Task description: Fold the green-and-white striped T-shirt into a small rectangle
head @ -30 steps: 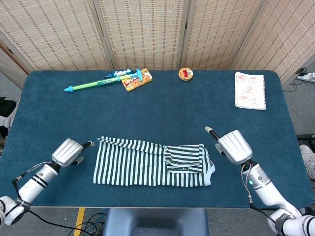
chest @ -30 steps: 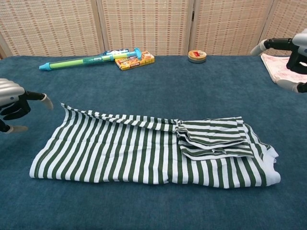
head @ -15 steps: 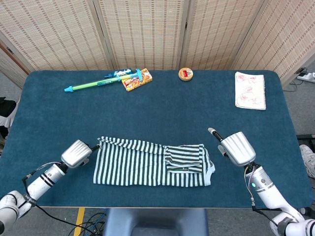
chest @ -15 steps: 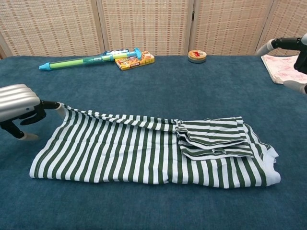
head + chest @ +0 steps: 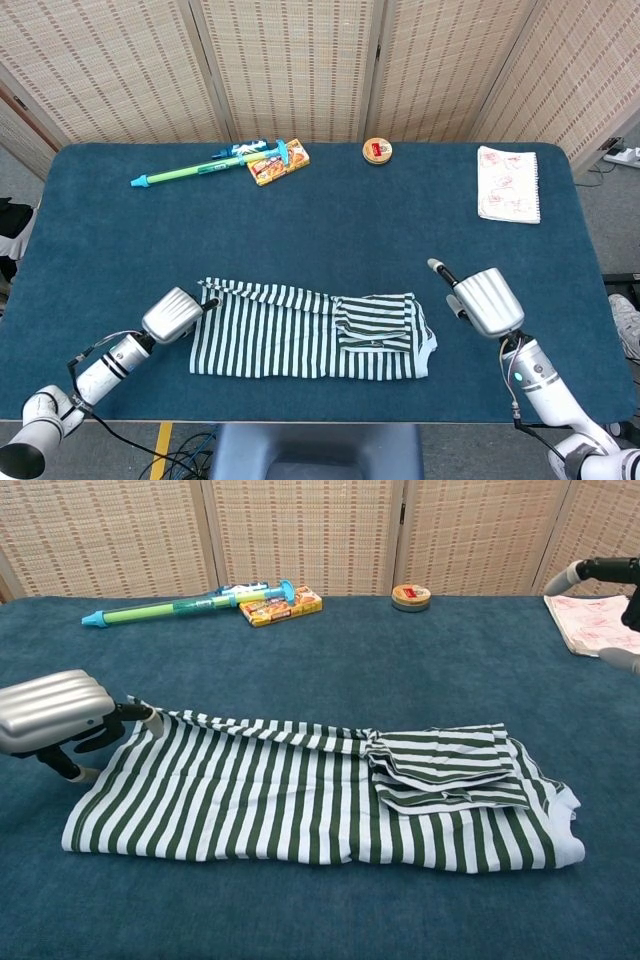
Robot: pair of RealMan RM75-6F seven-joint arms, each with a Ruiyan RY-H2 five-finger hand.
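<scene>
Left hand (image 5: 176, 315) at the far-left corner of the T-shirt (image 5: 300, 330), right hand (image 5: 487, 300) parked beside the other end.

We note the left hand's fingers reaching over the shirt's corner; we cannot tell whether cloth is pinched yet or only touched. The right hand sits apart from the shirt, fingers spread, holding nothing. Risk 1: a pinch taking only the top layer, so the strip opens when lifted. Risk 2: dragging instead of lifting, which would bunch the cloth and skew the edges. The shirt lies near the front edge of the table (image 5: 320, 220) as a long strip, stripes running front to back, sleeves folded in on the right end, far edge slightly rumpled, still well short of a small rectangle.
</scene>
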